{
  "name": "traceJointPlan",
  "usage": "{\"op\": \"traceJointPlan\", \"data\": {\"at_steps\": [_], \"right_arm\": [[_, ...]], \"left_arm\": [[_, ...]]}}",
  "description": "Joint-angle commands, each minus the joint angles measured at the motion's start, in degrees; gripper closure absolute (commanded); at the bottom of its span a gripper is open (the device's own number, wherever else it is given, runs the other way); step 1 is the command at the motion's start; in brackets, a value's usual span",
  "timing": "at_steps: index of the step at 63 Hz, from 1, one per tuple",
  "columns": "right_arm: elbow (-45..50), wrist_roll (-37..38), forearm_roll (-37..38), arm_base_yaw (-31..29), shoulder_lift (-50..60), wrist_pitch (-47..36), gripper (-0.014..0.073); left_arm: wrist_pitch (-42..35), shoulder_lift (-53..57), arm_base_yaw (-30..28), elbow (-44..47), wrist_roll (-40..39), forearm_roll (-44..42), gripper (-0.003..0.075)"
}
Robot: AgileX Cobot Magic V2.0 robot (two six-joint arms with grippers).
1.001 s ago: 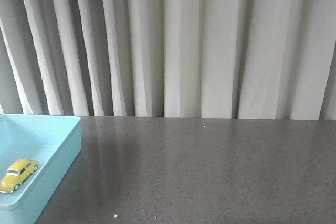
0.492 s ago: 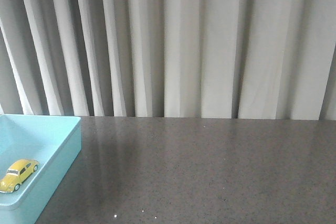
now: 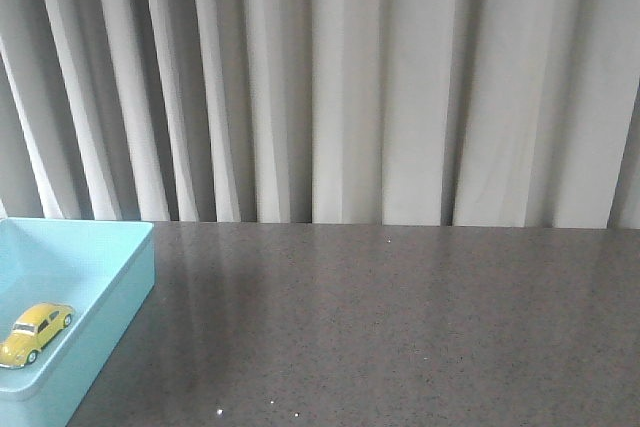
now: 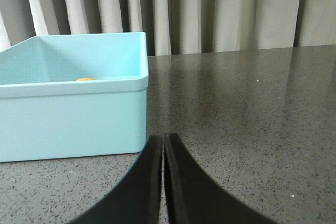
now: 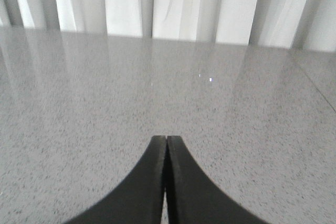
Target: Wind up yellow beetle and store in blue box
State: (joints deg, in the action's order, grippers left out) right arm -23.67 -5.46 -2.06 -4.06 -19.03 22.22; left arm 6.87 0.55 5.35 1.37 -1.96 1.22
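The yellow beetle (image 3: 34,332) lies inside the blue box (image 3: 115,292) at the table's left edge in the front view. In the left wrist view only a sliver of the yellow beetle (image 4: 85,79) shows over the near wall of the blue box (image 4: 73,116). My left gripper (image 4: 163,139) is shut and empty, just in front of the box's near corner, apart from it. My right gripper (image 5: 167,139) is shut and empty over bare table. Neither arm shows in the front view.
A dark speckled tabletop (image 3: 400,327) runs to a grey pleated curtain (image 3: 350,77) along its far edge. Nothing else stands on the table in view.
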Motion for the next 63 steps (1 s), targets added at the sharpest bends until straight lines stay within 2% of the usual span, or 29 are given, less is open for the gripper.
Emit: {"op": "traceJointPlan", "data": {"at_steps": [1,10,19,31,63], "right_arm": [[7.1,-0.4,-1.6,-0.3,4.1,-14.1,0.0601],[19.0,-0.4,-3.4,-0.3,11.5,-25.0,0.0601],[25.4,-0.5,-3.4,-0.3,17.3,-27.5,0.0601],[25.4,-1.1,-2.9,-0.3,20.3,-22.9,0.0599],[25.4,-1.1,-3.0,-0.3,20.1,-22.9,0.0599]], "left_arm": [[-4.1,0.9,0.0,-0.5,-0.3,0.6,0.0725],[-4.1,0.9,0.0,-0.5,-0.3,0.6,0.0725],[-4.1,0.9,0.0,-0.5,-0.3,0.6,0.0725],[-4.0,0.9,0.0,-0.5,-0.3,0.6,0.0725],[-4.0,0.9,0.0,-0.5,-0.3,0.6,0.0725]]}}
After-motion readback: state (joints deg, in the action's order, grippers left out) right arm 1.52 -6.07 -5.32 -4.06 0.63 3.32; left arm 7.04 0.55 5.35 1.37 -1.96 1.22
